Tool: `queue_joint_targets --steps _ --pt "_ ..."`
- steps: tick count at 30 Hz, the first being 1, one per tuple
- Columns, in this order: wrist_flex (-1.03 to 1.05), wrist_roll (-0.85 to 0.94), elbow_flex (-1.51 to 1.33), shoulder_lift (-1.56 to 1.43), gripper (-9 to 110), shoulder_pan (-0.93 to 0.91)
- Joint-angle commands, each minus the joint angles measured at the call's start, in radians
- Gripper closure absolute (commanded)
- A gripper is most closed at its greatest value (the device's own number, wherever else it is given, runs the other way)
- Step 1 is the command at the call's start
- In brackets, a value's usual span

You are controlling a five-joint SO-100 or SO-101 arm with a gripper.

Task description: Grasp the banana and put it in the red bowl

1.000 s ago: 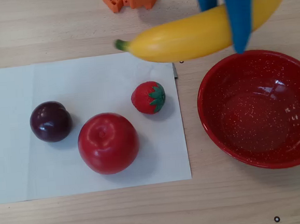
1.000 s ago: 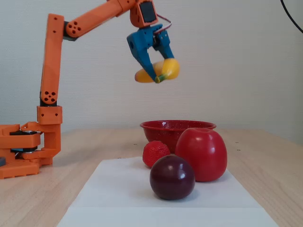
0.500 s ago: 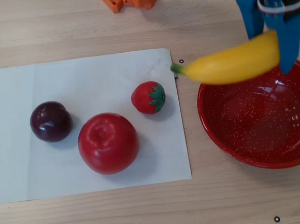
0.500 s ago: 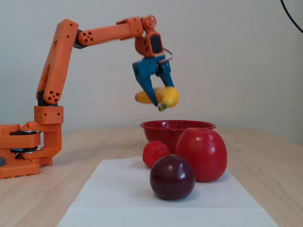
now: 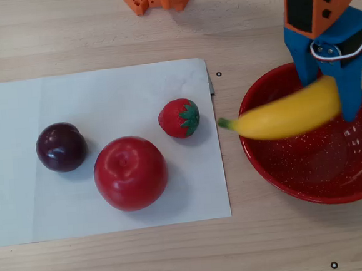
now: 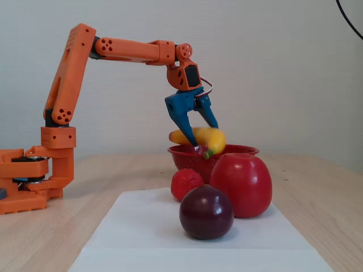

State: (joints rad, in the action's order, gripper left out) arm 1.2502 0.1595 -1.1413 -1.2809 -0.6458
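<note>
The yellow banana [image 5: 280, 116] is motion-blurred in the overhead view. It lies across the left part of the red speckled bowl [image 5: 278, 178], with its green stem end sticking out past the rim. My blue-fingered gripper [image 5: 329, 102] is above the bowl with its jaws spread, straddling the banana's thick end and not pinching it. In the fixed view the banana [image 6: 212, 139] sits at rim height of the bowl [image 6: 238, 150], just under the open gripper [image 6: 199, 129].
A white paper sheet [image 5: 20, 161] holds a dark plum [image 5: 61, 147], a big red apple [image 5: 130, 173] and a toy strawberry [image 5: 179, 118], all left of the bowl. The arm's orange base [image 6: 34, 175] stands at the far side.
</note>
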Motion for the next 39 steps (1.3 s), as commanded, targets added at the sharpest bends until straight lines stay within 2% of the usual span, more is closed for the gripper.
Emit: queue_joint_targets --steps 1,5,12,15,22,30,39 --pt "0.005 -0.018 0.063 -0.071 63 0.028" --pt "0.04 -0.009 0.081 -0.08 61 0.034" --pt "0.149 0.008 0.219 -0.104 71 0.063" --pt "0.213 0.009 0.295 -0.123 77 0.084" --pt "0.339 -0.005 0.46 -0.169 100 0.141" --pt "0.451 -0.012 0.488 -0.264 101 0.222" --pt "0.374 -0.046 0.215 -0.522 101 0.353"
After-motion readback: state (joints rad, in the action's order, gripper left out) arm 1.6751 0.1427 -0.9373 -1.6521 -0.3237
